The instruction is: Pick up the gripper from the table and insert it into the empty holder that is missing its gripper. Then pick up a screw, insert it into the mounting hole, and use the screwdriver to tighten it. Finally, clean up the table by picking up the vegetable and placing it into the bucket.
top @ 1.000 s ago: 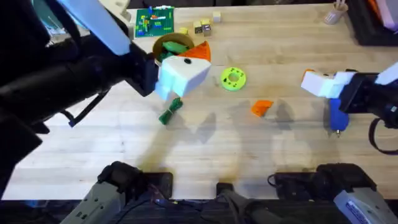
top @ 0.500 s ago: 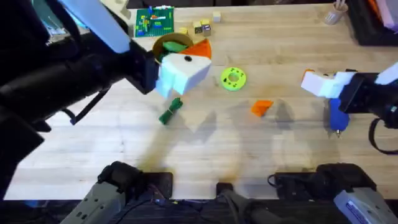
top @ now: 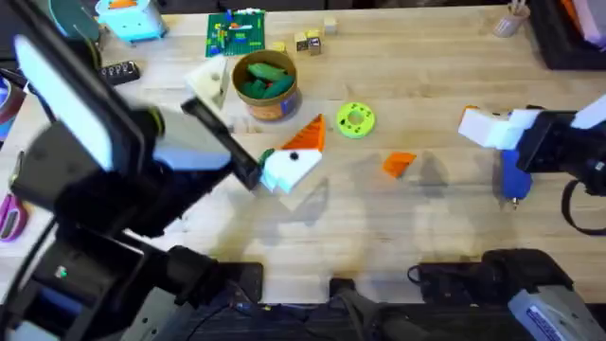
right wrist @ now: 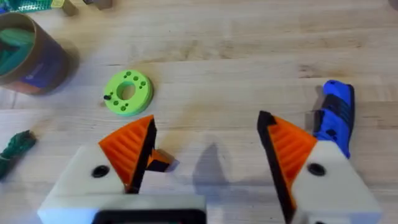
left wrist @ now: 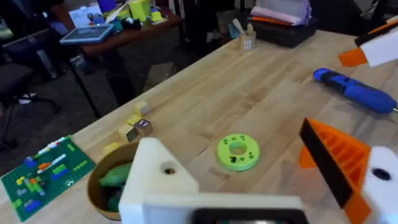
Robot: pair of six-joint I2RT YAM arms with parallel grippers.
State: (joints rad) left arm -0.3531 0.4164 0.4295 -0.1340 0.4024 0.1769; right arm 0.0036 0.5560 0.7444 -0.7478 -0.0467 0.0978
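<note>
The orange gripper wedge [top: 399, 163] lies flat on the table mid-right, and part of it [right wrist: 163, 160] peeks out behind a right finger. My left gripper [top: 251, 123] hangs open and wide beside the bucket [top: 265, 83]. One of its fingers is the bare white holder [left wrist: 158, 177] with a hole. The other finger carries an orange pad [left wrist: 336, 155] and covers most of the vegetable [top: 267, 154] [right wrist: 15, 146]. My right gripper [right wrist: 208, 162] is open with nothing between its two orange pads, and it stands beside the blue screwdriver [top: 512, 175] [right wrist: 336, 118] [left wrist: 354, 90].
A lime-green disc [top: 355, 120] sits right of the bucket. At the far edge are a green brick board [top: 237, 33], small blocks [top: 308, 40] and a cup [top: 511, 21]. A remote [top: 118, 71] lies at far left.
My left arm has swung down and toward the near left, uncovering the bucket. Its gripper now sits lower, over the vegetable. The right arm and the wedge have not moved.
</note>
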